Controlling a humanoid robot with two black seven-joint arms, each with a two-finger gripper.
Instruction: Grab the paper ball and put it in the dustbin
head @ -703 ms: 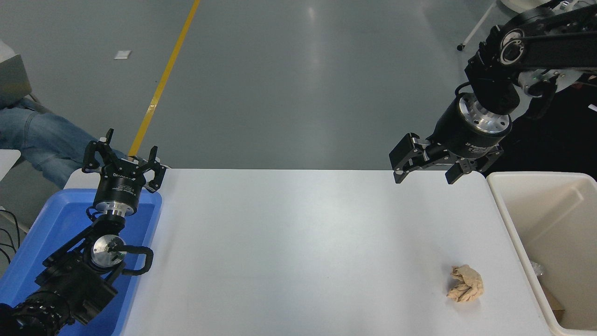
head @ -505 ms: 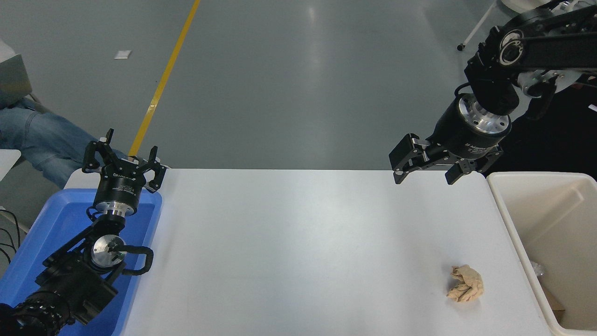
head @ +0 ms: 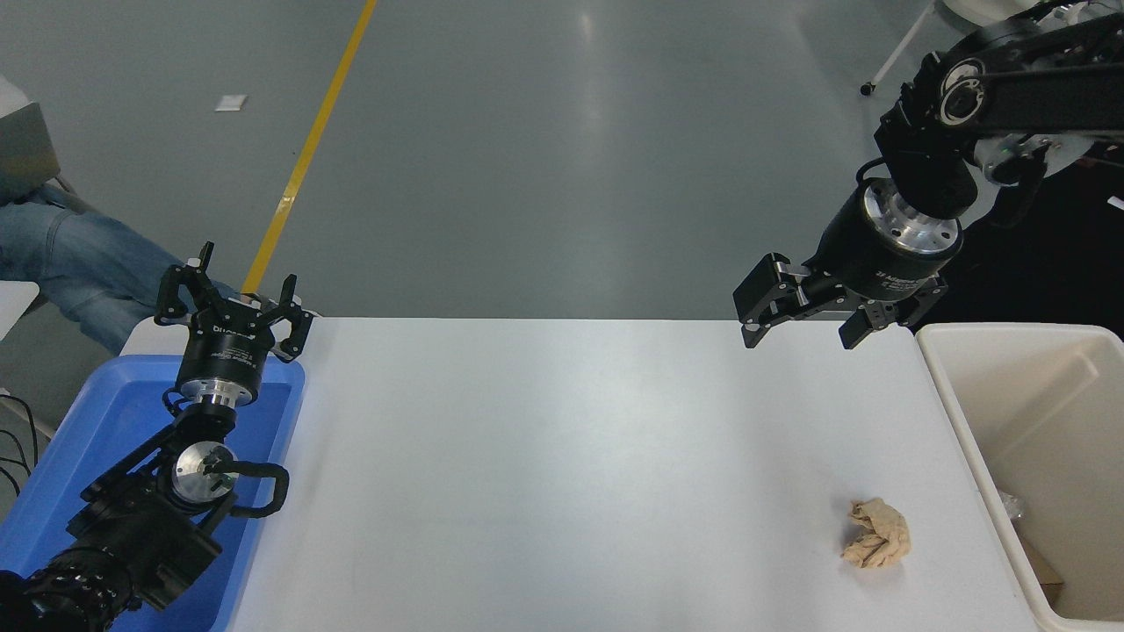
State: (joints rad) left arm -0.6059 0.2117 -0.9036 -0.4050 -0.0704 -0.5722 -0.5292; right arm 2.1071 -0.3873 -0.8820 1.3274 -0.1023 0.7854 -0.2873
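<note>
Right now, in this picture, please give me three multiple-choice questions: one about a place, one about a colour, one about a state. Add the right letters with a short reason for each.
1. Where is the paper ball?
A. inside the dustbin
B. on the table, near the dustbin
C. in the blue tray

2. What colour is the tray under the left gripper?
A. blue
B. red
C. green

3. What is the state of the right gripper?
A. shut on the paper ball
B. open, holding nothing
C. resting inside the dustbin

Key: 1 B, the ball lies on the white table just left of the dustbin. 2 A, the tray is plainly blue. 3 B, its jaws stand apart above the table's far edge, nothing between them.
</note>
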